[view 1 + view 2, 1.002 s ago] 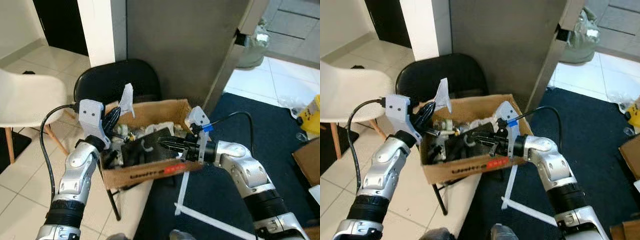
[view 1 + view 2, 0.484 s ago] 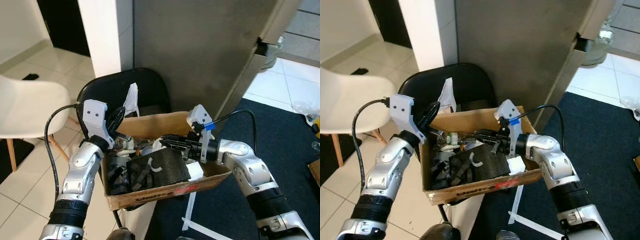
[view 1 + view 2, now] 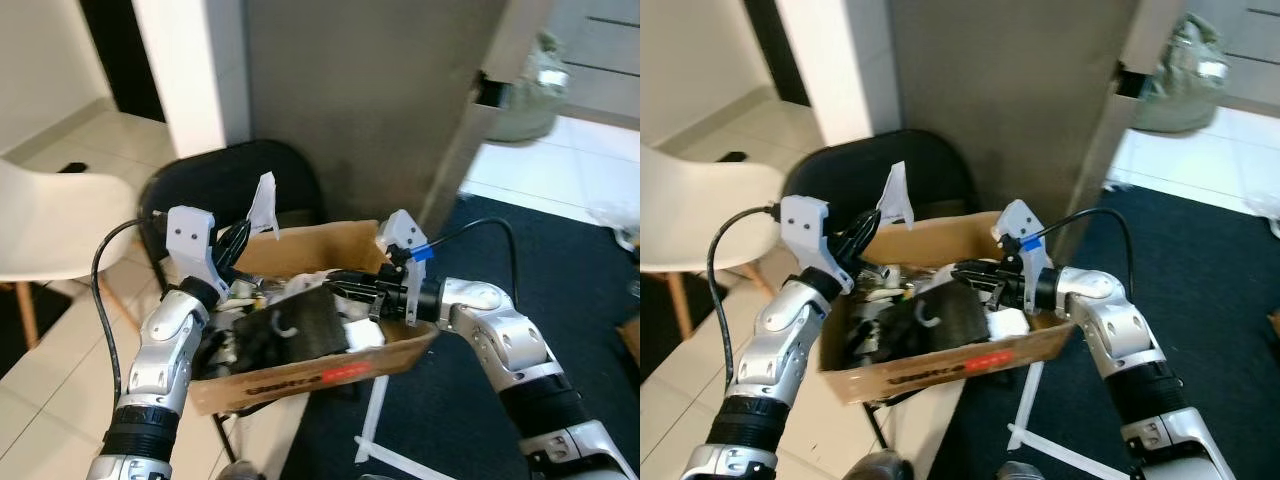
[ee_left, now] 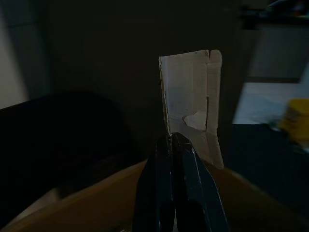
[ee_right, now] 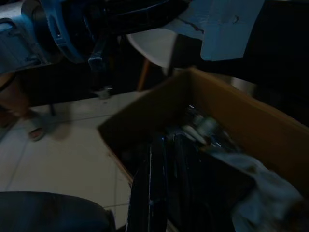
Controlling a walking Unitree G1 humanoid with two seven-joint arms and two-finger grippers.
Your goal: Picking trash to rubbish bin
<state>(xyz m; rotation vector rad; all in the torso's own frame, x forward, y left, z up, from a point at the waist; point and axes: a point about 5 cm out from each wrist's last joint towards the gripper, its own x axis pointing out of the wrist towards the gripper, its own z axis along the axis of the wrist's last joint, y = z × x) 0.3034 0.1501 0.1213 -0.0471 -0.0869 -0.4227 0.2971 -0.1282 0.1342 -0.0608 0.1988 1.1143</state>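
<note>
Before a grey wall, left gripper (image 3: 243,226) pinches paper scrap (image 3: 262,204) above cardboard box (image 3: 300,377); release it straight down.

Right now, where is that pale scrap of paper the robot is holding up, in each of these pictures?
Left eye view: the paper scrap stands above the cardboard box's back left corner, pinched by the left gripper.
Right eye view: same spot, before the black chair.
Left wrist view: upright at centre, above the shut fingertips.
Right wrist view: pale flap beyond the box.
Shared landmark: the cardboard box.
</note>
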